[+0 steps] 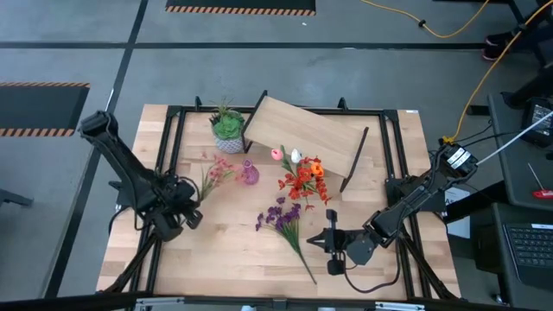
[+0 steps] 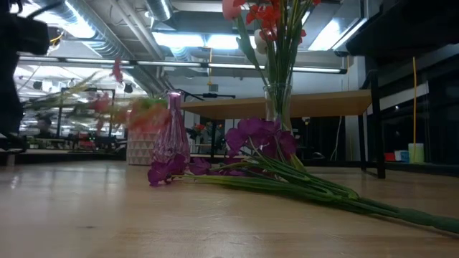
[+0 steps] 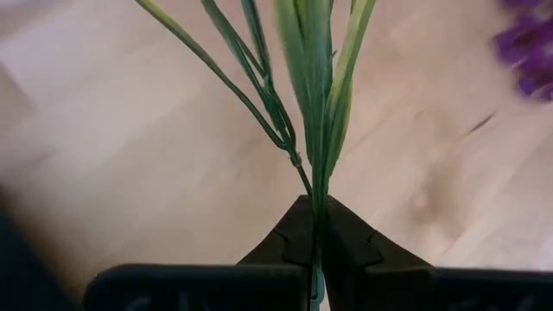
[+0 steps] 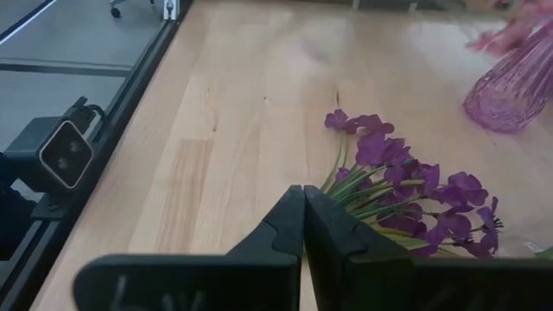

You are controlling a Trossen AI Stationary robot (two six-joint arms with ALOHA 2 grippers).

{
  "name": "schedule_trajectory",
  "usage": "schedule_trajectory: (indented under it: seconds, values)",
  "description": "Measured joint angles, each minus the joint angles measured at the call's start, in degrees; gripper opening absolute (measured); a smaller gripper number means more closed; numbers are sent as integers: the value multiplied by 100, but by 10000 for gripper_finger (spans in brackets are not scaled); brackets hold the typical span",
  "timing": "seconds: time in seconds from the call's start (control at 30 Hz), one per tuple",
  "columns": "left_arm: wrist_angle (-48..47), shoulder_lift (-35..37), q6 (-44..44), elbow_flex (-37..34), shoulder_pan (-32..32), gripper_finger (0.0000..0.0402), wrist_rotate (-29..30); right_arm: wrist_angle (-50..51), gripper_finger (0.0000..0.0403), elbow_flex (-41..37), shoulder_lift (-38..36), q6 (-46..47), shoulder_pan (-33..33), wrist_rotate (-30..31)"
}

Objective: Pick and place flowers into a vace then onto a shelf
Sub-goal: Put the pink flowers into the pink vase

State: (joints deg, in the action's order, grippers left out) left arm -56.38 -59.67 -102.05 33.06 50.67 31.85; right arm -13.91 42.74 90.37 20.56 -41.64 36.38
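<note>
Light wooden shelf board on black legs (image 1: 304,132): tilted, near far edge of worktop. Purple-blossomed artificial stems (image 1: 289,223): flat at centre, toward near edge. Pink ribbed glass vase (image 1: 249,174): upright, centre-left. Left gripper (image 3: 314,226): near left edge, clenched on thin green stalks of pink-blossomed stem (image 1: 214,173). Right gripper (image 4: 303,210): near right corner, fingers pressed together, grasping nothing.
</note>
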Motion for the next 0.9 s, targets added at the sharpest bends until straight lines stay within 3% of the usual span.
schedule_trajectory:
  seconds: [0.3,0.47,0.9]
  values:
    - [-302,457,425,5,152,4,1435,0,14,0,0,4,115,1]
    - [-471,724,523,9,168,4,1949,2,14,0,0,3,113,0]
    - [-474,1390,2022,114,222,3,3121,2,14,0,0,-228,134,-119]
